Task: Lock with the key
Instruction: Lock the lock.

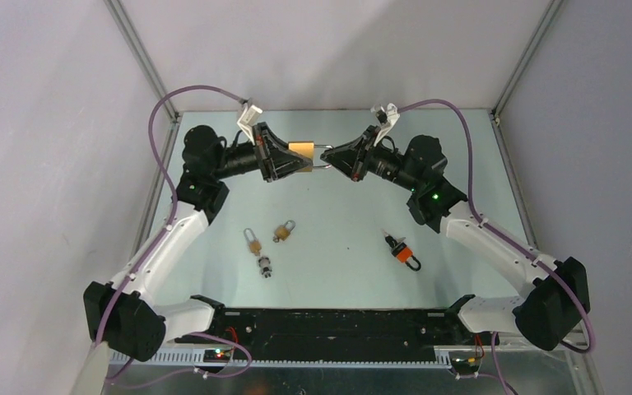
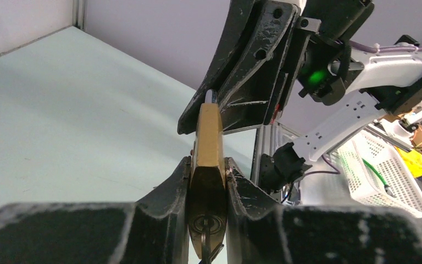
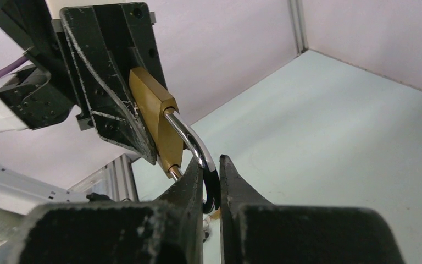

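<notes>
A large brass padlock is held in the air at the back middle of the table. My left gripper is shut on its brass body; a key sits in the keyhole at the bottom. My right gripper is shut on the padlock's silver shackle, which shows between its fingertips. The two grippers face each other, nearly touching. In the right wrist view the brass body sits between the left fingers.
On the table lie two small brass padlocks, a small silver piece and an orange-and-black padlock. A black rail runs along the near edge between the arm bases. Frame posts stand at the back corners.
</notes>
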Available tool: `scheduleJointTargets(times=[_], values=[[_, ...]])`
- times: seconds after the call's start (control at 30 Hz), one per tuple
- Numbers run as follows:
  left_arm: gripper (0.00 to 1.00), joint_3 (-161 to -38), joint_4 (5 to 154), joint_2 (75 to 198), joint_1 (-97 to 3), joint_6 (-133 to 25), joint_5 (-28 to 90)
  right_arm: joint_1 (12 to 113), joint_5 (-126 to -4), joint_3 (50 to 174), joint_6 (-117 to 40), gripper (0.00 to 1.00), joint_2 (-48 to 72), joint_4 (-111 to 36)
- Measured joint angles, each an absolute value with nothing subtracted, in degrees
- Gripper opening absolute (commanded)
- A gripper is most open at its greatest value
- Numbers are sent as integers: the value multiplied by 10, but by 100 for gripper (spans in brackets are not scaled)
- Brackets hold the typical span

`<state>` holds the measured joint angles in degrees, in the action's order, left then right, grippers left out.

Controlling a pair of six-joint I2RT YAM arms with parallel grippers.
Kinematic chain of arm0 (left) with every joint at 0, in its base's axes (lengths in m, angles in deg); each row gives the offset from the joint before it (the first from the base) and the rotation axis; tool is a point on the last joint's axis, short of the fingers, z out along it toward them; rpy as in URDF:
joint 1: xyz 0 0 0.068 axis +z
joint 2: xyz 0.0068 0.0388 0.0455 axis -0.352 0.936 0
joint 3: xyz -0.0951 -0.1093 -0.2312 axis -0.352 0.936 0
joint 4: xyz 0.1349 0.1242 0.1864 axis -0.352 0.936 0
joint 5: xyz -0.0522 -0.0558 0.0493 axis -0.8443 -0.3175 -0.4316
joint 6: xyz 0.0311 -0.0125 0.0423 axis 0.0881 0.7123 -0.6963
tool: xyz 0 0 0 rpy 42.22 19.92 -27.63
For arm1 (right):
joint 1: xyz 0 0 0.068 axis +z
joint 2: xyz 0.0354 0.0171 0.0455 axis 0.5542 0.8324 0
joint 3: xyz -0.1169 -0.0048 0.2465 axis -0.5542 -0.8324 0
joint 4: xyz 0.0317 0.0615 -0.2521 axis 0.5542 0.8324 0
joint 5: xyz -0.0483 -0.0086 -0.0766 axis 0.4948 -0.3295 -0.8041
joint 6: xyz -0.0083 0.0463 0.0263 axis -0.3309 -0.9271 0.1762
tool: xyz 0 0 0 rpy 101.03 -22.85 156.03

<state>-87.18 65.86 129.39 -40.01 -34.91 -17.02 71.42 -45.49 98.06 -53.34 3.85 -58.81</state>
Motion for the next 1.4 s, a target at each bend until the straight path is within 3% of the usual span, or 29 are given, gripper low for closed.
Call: scheduleJointTargets(times=[1.4], values=[[0,-882,638,1386,-491,-395,44,714,-683,999,-469,0,73,-516]])
